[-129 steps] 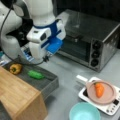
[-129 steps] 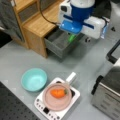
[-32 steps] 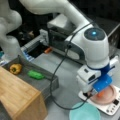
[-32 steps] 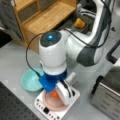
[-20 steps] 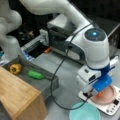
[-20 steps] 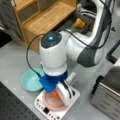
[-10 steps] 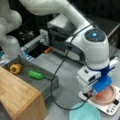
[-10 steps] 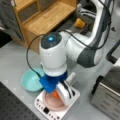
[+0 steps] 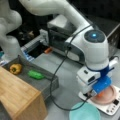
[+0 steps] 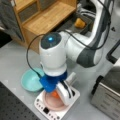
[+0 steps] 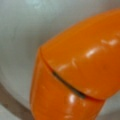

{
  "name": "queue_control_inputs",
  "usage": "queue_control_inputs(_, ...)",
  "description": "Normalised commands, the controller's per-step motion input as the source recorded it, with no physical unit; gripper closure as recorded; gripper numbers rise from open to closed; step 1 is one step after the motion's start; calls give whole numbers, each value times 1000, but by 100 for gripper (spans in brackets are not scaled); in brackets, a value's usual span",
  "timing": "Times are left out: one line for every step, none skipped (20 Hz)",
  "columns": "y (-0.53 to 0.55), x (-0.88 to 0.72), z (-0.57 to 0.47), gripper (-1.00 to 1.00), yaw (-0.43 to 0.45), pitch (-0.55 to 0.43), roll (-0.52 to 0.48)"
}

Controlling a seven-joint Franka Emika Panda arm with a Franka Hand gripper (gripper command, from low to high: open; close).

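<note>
Low over the pink plate [image 9: 110,96], the gripper [image 9: 100,94] sits right down at the orange carrot [image 10: 55,94], its blue and white body covering the fingertips, so I cannot tell whether it is wide, narrow or holding. Six and a half seconds back the arm was up by the metal tray [image 9: 42,83] and the oven [image 9: 62,37]; now it is bent over the plate, and over the last second and a half it has barely shifted. The wrist view is filled by the carrot [image 11: 77,72], glossy with a dark seam across it, against the pale plate.

The plate rests on a white cooktop [image 10: 66,110] with buttons along its near edge. A teal bowl [image 10: 31,80] lies just beside the cooktop, at its left in a front view, and the arm's black cable [image 9: 56,82] loops down close to that bowl. A green vegetable [image 9: 36,74] and a yellow pepper [image 9: 15,68] lie in the tray, well apart from the gripper, with a wooden block [image 9: 20,100] at the tray's front. Bare grey table [image 9: 68,72] opens between tray and cooktop
</note>
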Motion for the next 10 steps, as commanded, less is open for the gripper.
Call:
queue_control_inputs(76, -55, -78, -100, 28, -18, -274)
queue_control_inputs(76, -57, -81, -100, 28, -22, -276)
queue_control_inputs(77, -60, -83, -100, 29, -27, -275)
queue_control_inputs(78, -58, -78, -100, 28, -30, -277)
queue_control_inputs(79, -58, -77, -100, 28, -33, -279)
queue_control_inputs(79, -62, -81, -100, 28, -39, -280)
queue_control_inputs(78, -62, -83, -100, 30, -44, -280)
queue_control_inputs(78, -63, -86, -100, 31, -47, -281)
queue_control_inputs(76, -61, -87, -100, 33, -51, -282)
queue_control_inputs(74, -59, -86, -100, 35, -53, -284)
